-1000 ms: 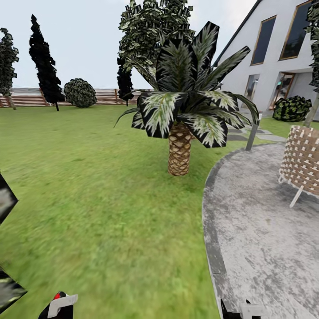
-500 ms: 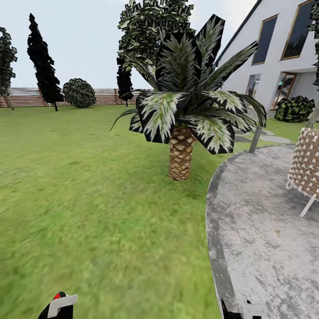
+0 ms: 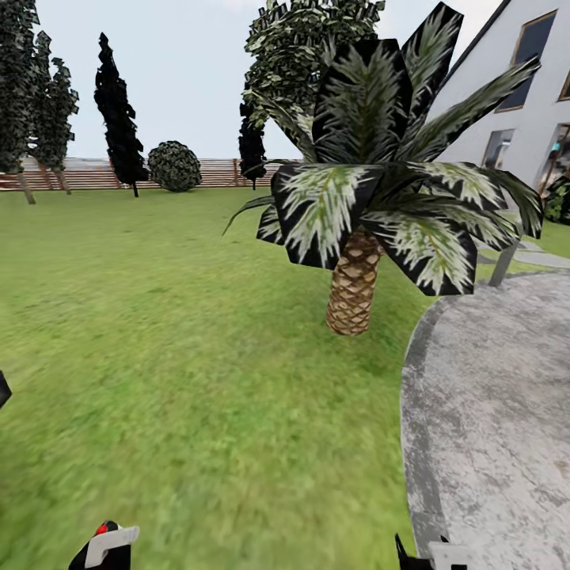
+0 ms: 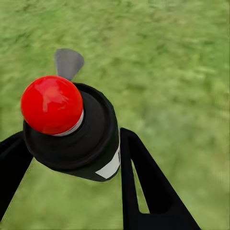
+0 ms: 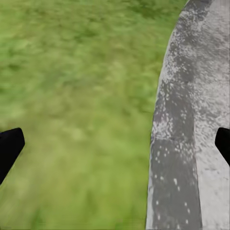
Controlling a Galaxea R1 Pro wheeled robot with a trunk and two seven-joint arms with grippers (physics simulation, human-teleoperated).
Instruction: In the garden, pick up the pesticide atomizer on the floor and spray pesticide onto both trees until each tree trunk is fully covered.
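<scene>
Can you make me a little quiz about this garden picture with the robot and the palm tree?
1. True or false: the left end effector holds the spray bottle.
2. What colour is the bottle's round tip?
3. The right end effector hangs over: A) only lawn B) the lawn and the patio edge C) a chair

Key: 1 true; 2 red; 3 B

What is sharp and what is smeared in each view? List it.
Head view: the palm and fence are crisp, while the near lawn is smeared; light is flat, with no cast shadows.
Left wrist view: the pesticide atomizer in the left claw is sharp with a highlight on its red tip, the grass soft.
Right wrist view: grass blurred, patio kerb clearer.
</scene>
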